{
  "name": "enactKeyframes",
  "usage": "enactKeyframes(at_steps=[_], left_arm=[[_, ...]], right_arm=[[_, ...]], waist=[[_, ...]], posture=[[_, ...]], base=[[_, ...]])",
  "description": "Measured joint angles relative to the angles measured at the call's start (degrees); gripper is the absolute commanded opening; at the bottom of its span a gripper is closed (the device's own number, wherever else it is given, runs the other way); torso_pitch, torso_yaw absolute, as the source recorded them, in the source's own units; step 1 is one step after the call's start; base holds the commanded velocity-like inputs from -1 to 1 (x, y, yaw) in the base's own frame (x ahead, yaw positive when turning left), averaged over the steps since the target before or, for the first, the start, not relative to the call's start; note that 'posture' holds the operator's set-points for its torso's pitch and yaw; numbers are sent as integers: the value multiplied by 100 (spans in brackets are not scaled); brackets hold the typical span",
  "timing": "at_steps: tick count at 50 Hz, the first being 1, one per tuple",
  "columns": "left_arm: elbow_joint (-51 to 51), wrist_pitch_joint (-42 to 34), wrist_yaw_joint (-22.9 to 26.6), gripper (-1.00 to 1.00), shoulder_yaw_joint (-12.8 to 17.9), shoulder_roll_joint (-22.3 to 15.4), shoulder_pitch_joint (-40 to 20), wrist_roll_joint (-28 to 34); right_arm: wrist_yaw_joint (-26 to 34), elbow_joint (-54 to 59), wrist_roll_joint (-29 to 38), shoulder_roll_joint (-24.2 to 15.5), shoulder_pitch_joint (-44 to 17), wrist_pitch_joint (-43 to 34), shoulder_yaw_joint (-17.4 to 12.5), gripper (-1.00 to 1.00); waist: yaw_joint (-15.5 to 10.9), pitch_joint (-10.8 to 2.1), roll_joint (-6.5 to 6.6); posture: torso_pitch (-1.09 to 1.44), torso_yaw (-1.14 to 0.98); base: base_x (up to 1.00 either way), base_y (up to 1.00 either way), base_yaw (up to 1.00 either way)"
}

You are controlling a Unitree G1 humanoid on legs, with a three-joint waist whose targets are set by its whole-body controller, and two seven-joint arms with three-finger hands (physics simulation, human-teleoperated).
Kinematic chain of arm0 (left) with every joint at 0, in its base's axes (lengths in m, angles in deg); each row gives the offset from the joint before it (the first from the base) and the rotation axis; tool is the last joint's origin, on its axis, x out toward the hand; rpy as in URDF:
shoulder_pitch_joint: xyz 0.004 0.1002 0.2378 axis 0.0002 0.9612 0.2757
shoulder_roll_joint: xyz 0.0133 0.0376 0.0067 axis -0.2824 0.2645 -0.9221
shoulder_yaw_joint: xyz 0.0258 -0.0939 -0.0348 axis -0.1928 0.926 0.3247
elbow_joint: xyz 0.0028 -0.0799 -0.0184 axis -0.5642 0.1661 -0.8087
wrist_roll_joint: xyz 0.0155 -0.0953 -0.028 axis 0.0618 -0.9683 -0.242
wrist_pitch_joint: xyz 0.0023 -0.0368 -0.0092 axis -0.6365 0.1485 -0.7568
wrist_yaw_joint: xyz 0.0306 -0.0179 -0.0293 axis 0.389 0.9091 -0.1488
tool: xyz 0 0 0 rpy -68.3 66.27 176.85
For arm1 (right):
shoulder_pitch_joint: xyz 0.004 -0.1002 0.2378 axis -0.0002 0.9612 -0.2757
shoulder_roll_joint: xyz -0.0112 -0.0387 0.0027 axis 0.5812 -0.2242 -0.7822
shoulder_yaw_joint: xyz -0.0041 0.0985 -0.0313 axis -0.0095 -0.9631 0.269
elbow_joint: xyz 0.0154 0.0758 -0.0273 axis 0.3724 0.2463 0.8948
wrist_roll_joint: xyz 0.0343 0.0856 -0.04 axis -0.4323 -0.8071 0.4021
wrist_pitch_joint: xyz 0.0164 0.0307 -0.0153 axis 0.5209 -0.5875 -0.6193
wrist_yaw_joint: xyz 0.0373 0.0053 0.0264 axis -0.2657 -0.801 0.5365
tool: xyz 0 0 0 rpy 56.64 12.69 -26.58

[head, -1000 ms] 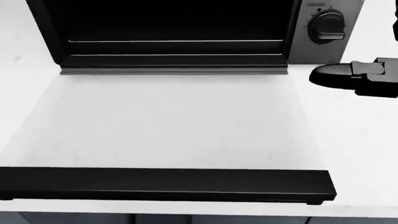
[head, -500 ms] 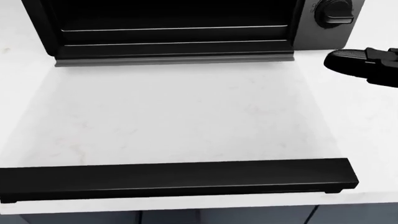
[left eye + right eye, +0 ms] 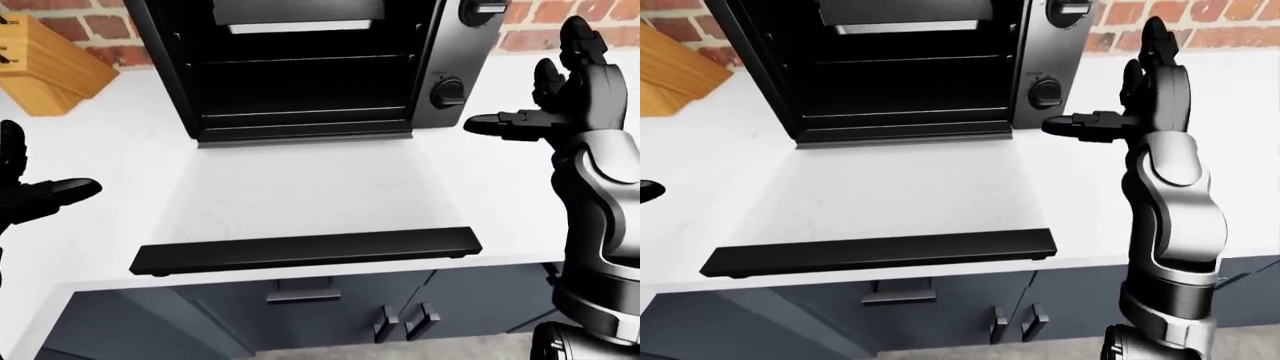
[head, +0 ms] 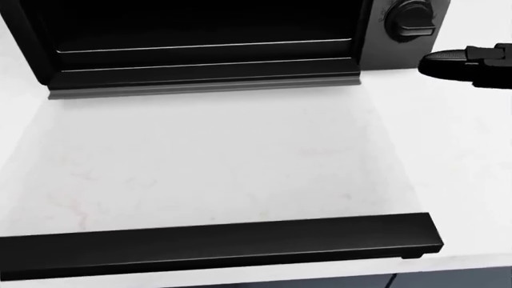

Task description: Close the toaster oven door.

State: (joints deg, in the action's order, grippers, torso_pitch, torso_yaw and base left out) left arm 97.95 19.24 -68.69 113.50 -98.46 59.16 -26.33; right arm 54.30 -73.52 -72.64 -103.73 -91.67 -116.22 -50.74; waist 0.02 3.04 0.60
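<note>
The black toaster oven stands on the white counter with its door folded down flat. The door's glass shows the counter through it. The black door handle bar lies near the counter's lower edge and also shows in the head view. My right hand is open and empty, held up to the right of the oven beside its lower knob, well above the handle. My left hand is open and empty at the left edge of the left-eye view, left of the door.
A wooden knife block stands at the upper left against a brick wall. Grey cabinet doors with handles sit below the counter edge. The oven's silver control panel carries two knobs.
The head view has shifted a little, so the camera moved. My right hand has risen slightly beside the oven's knob. The door still lies open and flat.
</note>
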Motion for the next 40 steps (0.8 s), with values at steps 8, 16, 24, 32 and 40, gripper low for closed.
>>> enactKeyframes(at_steps=[8, 16, 24, 32, 40], left_arm=[[-222, 79, -50, 100, 44, -172, -49, -74], [-333, 156, -100, 100, 67, -274, -67, -140], [-367, 195, -139, 100, 89, -325, -63, -209], [-374, 186, -148, 100, 103, -342, -48, -234], [-366, 180, -161, 100, 93, -354, -55, -241]], right_arm=[[340, 530, 383, 8, 22, 438, 70, 100], [626, 787, 722, 44, 88, 750, 72, 100], [881, 935, 917, 59, 211, 1031, 79, 100], [1179, 1135, 1064, 153, 334, 1215, 137, 100], [1320, 1316, 1160, 174, 359, 1377, 131, 100]], waist=[[10, 11, 7], [16, 21, 28], [28, 8, 23], [32, 8, 32], [27, 0, 46]], posture=[[0, 0], [0, 0], [0, 0], [0, 0], [0, 0]], base=[[0, 0, 0], [0, 0, 0], [0, 0, 0], [0, 0, 0], [0, 0, 0]])
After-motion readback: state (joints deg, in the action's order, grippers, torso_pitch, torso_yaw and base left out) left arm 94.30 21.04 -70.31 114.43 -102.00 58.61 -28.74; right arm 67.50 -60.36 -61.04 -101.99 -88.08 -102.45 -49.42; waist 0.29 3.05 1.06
